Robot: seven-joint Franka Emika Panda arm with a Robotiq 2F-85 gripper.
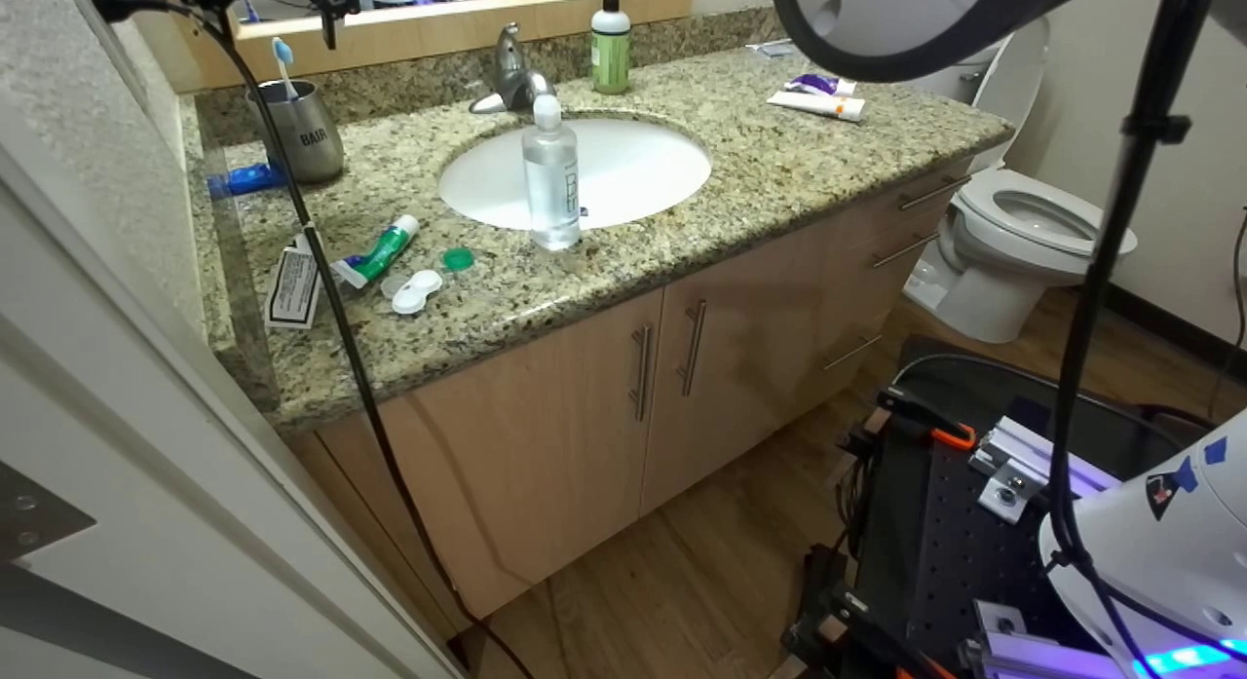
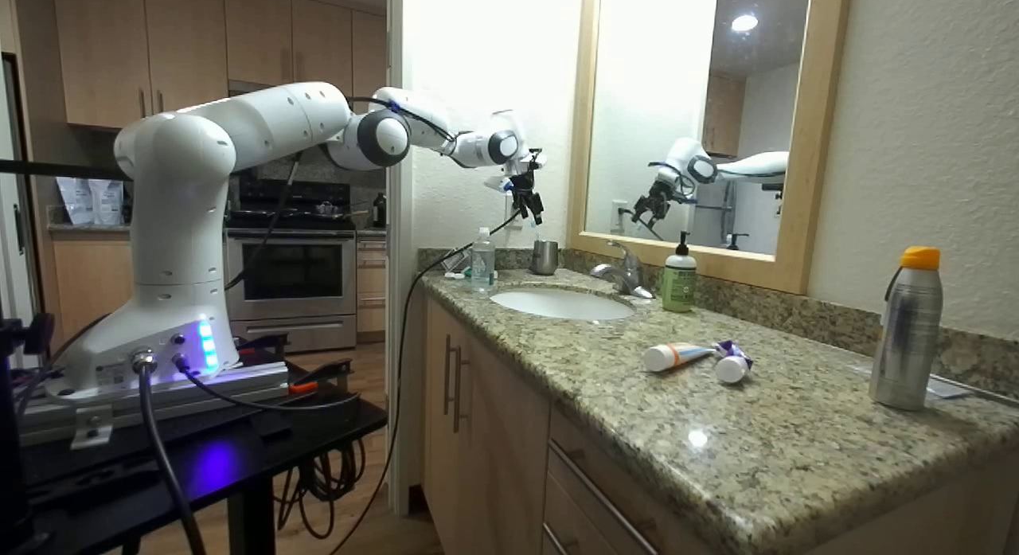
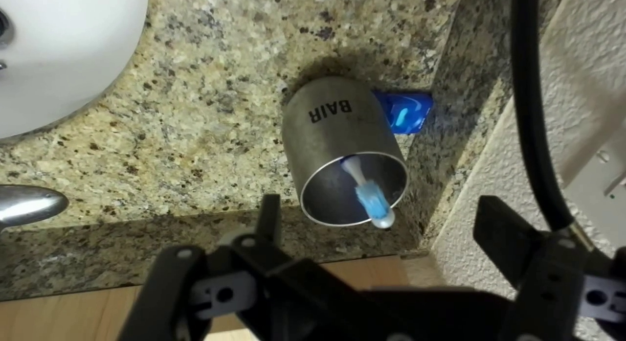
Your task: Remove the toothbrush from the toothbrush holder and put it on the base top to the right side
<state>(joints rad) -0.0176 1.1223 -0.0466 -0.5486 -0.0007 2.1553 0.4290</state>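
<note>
The claw (image 3: 381, 226) has its fingers (image 3: 269, 216) wide apart; in both exterior views it hangs above the metal cup (image 3: 337, 118), pointing down. The toothbrush (image 3: 370, 199) stands inside the cup, tilted, blue head above the rim; its lower handle is hidden by the cup wall. The cup is upright at the far left of the speckled stone surface (image 1: 779, 163). A blue packet (image 3: 408, 113) lies just left of it; whether they touch cannot be determined.

Other items noted: a white sink (image 1: 643, 163) is set into the surface, with a tap (image 1: 511, 70) at its far edge and a clear bottle (image 1: 551, 192) upright at its near edge. Right of the tap stands a green soap bottle (image 1: 611, 57). At near left are a green tube (image 1: 385, 251), a green lid (image 1: 458, 259), a white lens case (image 1: 417, 291) and a printed packet (image 1: 294, 289). Toward the right end, two tubes (image 2: 677, 357) lie close together, and a metal bottle (image 2: 907, 340) stands upright farther right.
</note>
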